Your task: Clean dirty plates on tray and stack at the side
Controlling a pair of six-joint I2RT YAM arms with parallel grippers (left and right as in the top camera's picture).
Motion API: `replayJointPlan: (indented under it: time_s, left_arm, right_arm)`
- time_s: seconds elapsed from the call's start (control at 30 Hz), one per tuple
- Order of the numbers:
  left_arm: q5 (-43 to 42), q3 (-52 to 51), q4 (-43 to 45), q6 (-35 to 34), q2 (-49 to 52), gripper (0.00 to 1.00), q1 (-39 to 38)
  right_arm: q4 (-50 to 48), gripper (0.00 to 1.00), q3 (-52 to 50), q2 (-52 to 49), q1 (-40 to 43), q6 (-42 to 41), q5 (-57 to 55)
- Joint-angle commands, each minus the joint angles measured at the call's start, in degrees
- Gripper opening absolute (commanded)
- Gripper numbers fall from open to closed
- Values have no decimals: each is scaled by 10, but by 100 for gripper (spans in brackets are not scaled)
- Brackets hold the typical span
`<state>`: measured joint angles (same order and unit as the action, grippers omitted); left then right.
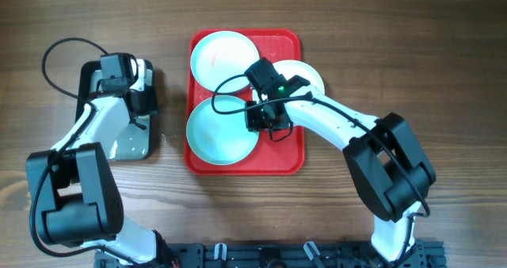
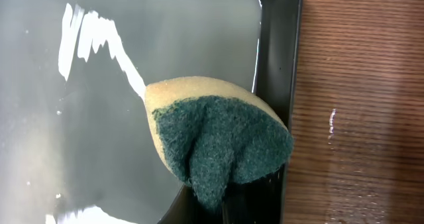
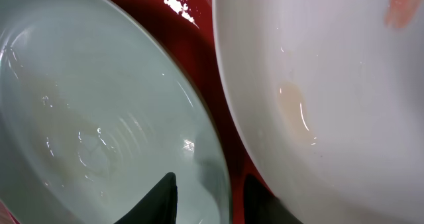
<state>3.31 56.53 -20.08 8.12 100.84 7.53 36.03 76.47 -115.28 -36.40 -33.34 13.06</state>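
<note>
The red tray [image 1: 285,161] carries three plates. A pale turquoise plate [image 1: 224,58] lies at the far left and another turquoise plate [image 1: 218,133] at the near left. The white plate [image 1: 309,74] at the right is half hidden under my right arm. My right gripper [image 1: 268,124] is down on the near turquoise plate's [image 3: 99,118] right rim. In the right wrist view the gripper [image 3: 213,184] is part open astride that rim, one finger inside the plate, one over the tray [image 3: 199,45]. The far left plate [image 3: 331,85] bears orange smears. My left gripper [image 2: 218,207] is shut on a yellow-green sponge [image 2: 218,141].
A black-rimmed metal pan [image 1: 119,145] sits left of the tray, with my left gripper [image 1: 141,101] over its right side. The sponge hangs above the pan's right rim [image 2: 275,65], with bare wood [image 2: 364,105] beside it. Wet streaks mark the pan floor.
</note>
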Motion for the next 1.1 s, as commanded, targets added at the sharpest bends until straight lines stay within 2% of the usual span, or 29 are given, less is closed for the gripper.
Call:
replayJointPlan:
  time_s: [0.0, 0.37, 1.07]
  left_arm:
    - [-23, -1, 1, 5, 2, 4, -21]
    - [-23, -1, 1, 3, 2, 4, -79]
    - [-75, -1, 1, -94, 2, 4, -82]
  right_arm:
    - [-2, 33, -1, -7, -4, 4, 4]
    - [-2, 32, -1, -7, -4, 4, 4]
    - [-5, 33, -1, -7, -4, 4, 4]
